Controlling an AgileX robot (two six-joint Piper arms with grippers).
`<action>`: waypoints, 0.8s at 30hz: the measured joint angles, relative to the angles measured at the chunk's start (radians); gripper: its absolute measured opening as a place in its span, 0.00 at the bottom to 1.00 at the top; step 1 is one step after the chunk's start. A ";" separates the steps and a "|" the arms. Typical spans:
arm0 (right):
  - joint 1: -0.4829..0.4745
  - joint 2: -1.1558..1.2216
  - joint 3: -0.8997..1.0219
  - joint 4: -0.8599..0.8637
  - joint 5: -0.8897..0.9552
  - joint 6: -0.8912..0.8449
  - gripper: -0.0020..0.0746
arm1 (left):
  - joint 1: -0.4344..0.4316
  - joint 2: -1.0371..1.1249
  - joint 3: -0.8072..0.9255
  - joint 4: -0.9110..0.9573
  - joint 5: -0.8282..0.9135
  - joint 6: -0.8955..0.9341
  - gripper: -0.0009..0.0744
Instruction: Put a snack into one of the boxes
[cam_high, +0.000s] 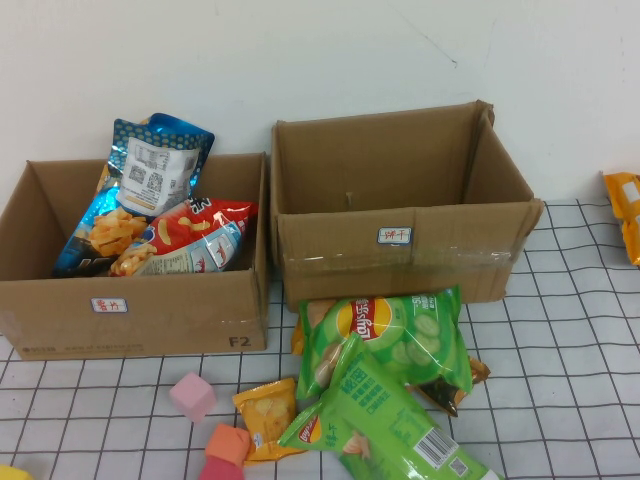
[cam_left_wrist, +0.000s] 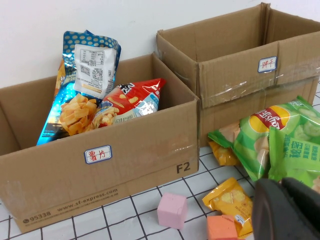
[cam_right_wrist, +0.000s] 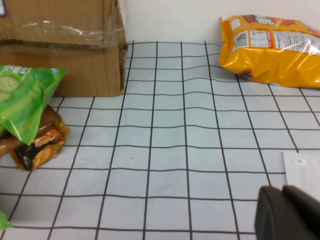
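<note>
Two open cardboard boxes stand side by side at the back. The left box (cam_high: 130, 310) holds a blue snack bag (cam_high: 140, 190) and a red one (cam_high: 195, 235). The right box (cam_high: 400, 240) looks empty. Two green chip bags (cam_high: 385, 340) and a small orange snack packet (cam_high: 265, 415) lie on the table in front of the boxes. Neither arm shows in the high view. My left gripper (cam_left_wrist: 281, 184) is shut and empty, held high and well back from the green bags (cam_left_wrist: 280, 140) and the orange packet (cam_left_wrist: 232, 202). My right gripper (cam_right_wrist: 282, 190) is shut and empty over bare gridded table.
A pink cube (cam_high: 193, 396) and an orange cube (cam_high: 228, 445) lie in front of the left box. A brown packet (cam_high: 455, 385) sticks out from under the green bags. A big orange chip bag (cam_high: 625, 210) lies at the far right edge, also seen in the right wrist view (cam_right_wrist: 272, 47).
</note>
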 joint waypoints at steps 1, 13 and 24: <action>0.000 0.000 0.000 0.000 0.000 0.000 0.02 | 0.000 0.000 0.000 0.000 0.000 0.000 0.01; 0.000 0.000 0.000 0.000 0.003 0.000 0.02 | 0.049 0.000 0.089 0.346 -0.254 -0.343 0.01; 0.000 0.000 0.000 0.000 0.003 0.000 0.02 | 0.116 0.000 0.358 0.474 -0.571 -0.602 0.01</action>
